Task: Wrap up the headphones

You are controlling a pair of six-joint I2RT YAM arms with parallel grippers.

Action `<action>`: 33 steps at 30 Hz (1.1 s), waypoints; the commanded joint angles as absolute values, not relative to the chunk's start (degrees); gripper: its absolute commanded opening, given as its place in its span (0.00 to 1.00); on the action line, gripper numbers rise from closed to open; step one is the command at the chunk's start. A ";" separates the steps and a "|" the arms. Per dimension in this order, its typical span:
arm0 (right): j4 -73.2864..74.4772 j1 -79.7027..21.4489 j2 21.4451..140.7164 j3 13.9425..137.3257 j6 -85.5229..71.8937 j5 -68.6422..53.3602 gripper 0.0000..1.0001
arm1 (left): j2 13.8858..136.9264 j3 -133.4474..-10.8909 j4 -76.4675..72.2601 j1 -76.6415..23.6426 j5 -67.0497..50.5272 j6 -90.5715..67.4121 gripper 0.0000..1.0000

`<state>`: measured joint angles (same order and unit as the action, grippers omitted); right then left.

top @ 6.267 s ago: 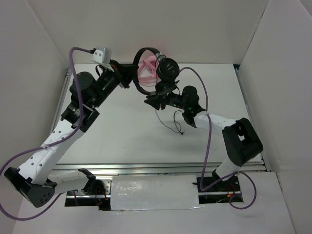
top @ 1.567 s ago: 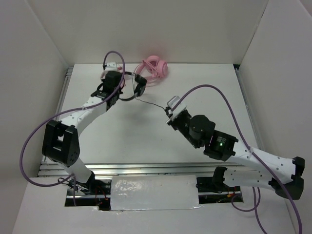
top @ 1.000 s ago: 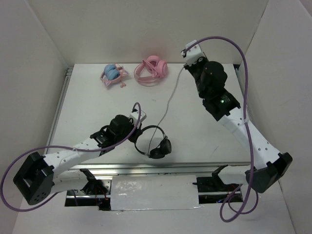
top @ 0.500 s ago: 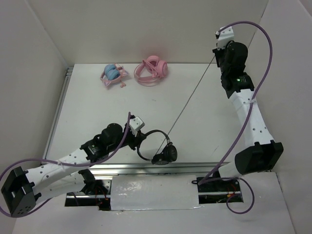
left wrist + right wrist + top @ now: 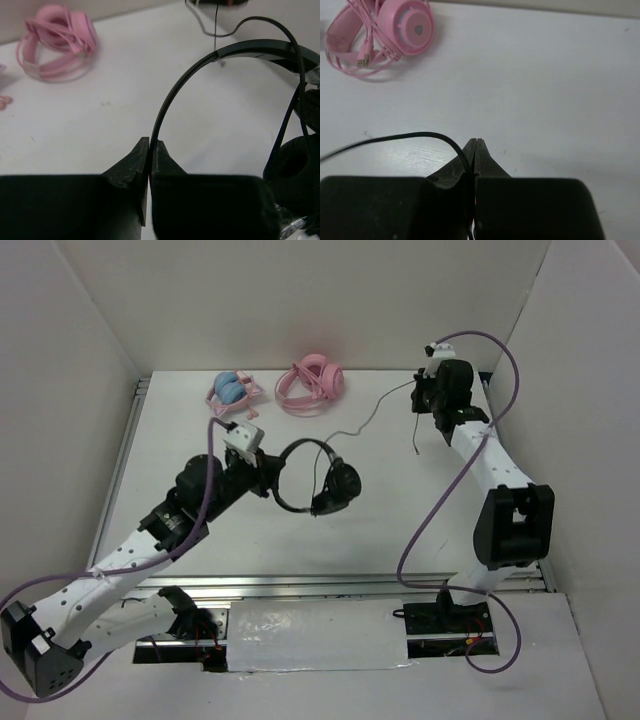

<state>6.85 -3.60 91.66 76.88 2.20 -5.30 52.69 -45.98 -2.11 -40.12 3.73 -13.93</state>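
Note:
The black headphones (image 5: 334, 486) are held off the table at mid-left. My left gripper (image 5: 268, 471) is shut on their thin headband (image 5: 199, 70), and the round earcups (image 5: 296, 169) hang to its right. The thin black cable (image 5: 366, 419) runs slack from the headphones up to my right gripper (image 5: 420, 400) at the back right. That gripper is shut on the cable (image 5: 422, 134), and the cable's free end dangles below it. In the left wrist view the jaws (image 5: 150, 146) pinch the headband. In the right wrist view the jaws (image 5: 476, 146) pinch the cable.
All-pink headphones (image 5: 312, 383) lie at the back centre, also in the left wrist view (image 5: 56, 44) and the right wrist view (image 5: 385, 31). Pink headphones with blue earcups (image 5: 232, 392) lie to their left. White walls enclose the table.
My left gripper has carried the headphones away from the near edge toward the middle. My right gripper has dropped from high at the back right, and the taut cable has gone slack.

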 commanded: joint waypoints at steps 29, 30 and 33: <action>-8.55 -47.97 80.89 46.78 -15.56 -1.33 0.00 | 83.40 -98.52 16.77 -12.92 52.60 -42.98 0.00; -7.22 -50.86 78.25 45.80 -15.38 -0.19 0.00 | 85.84 -98.87 18.18 -11.53 53.26 -43.41 0.00; -1.42 -56.40 68.93 44.82 -13.98 10.25 0.00 | 87.28 -94.15 15.22 -10.20 52.65 -41.93 0.00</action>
<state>-7.92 -52.03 75.92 45.45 -15.49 -0.97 87.05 -95.50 22.20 -12.27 43.11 -41.87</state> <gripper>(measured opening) 0.006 0.135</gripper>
